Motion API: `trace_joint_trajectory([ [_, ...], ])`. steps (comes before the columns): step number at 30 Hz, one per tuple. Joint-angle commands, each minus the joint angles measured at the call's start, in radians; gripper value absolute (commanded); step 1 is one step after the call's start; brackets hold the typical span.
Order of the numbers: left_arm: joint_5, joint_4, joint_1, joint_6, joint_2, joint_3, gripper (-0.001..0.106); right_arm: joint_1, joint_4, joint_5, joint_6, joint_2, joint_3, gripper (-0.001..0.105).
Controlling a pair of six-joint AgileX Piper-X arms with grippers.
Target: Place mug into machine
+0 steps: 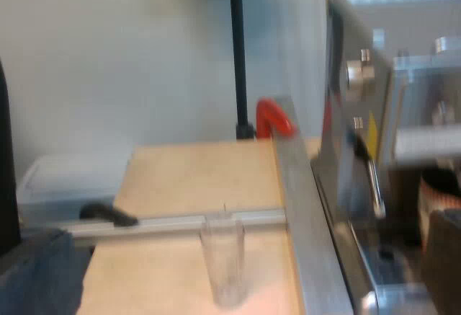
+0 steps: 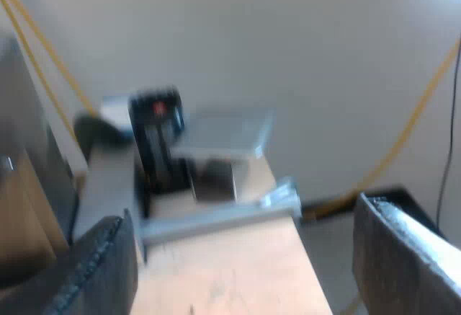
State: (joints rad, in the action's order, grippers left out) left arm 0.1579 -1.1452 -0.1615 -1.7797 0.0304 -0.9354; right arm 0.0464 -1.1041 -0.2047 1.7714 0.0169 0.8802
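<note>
Right gripper (image 2: 243, 218), jaws wide apart, hangs over the table (image 2: 238, 279).

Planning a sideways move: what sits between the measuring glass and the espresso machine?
A grey metal rail runs between the measuring glass and the espresso machine, seen in the left wrist view.

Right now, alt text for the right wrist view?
The right claw hangs open and empty over a wooden tabletop. Beyond it a metal rail crosses the table, with a black box bearing a red spot and a flat grey plate beside it, against a white wall.
</note>
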Motion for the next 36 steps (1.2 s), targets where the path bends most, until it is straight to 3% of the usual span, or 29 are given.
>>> trace_joint_trajectory([
  [1,-0.011,-0.071,0.002,-0.019,-0.096,0.03,0.098,-0.003,-0.049,0.012,0.023,0.037,0.002,0.065],
  [4,-0.031,-0.144,0.002,-0.019,-0.19,0.048,0.098,-0.003,-0.058,0.017,0.022,0.04,-0.003,0.065],
  [8,-0.038,-0.259,0.01,-0.017,-0.176,0.034,0.098,-0.003,-0.059,0.041,0.022,0.04,-0.009,0.065],
  [14,-0.062,-0.139,0.01,-0.023,-0.185,0.087,0.098,-0.003,-0.034,0.133,0.025,0.04,-0.033,0.065],
  [16,-0.1,-0.032,0.01,-0.06,-0.185,0.132,0.098,-0.003,0.004,0.174,0.025,0.04,-0.054,0.065],
  [22,-0.193,0.162,0.01,-0.064,-0.183,0.262,0.098,-0.003,0.028,0.257,0.023,0.038,-0.124,0.065],
  [30,-0.214,0.175,0.01,-0.064,-0.183,0.424,0.098,-0.003,0.006,0.271,0.02,0.038,-0.232,0.065],
  [36,-0.214,0.168,0.01,-0.047,-0.183,0.441,0.098,-0.003,-0.054,0.271,0.02,0.038,-0.288,0.065],
])
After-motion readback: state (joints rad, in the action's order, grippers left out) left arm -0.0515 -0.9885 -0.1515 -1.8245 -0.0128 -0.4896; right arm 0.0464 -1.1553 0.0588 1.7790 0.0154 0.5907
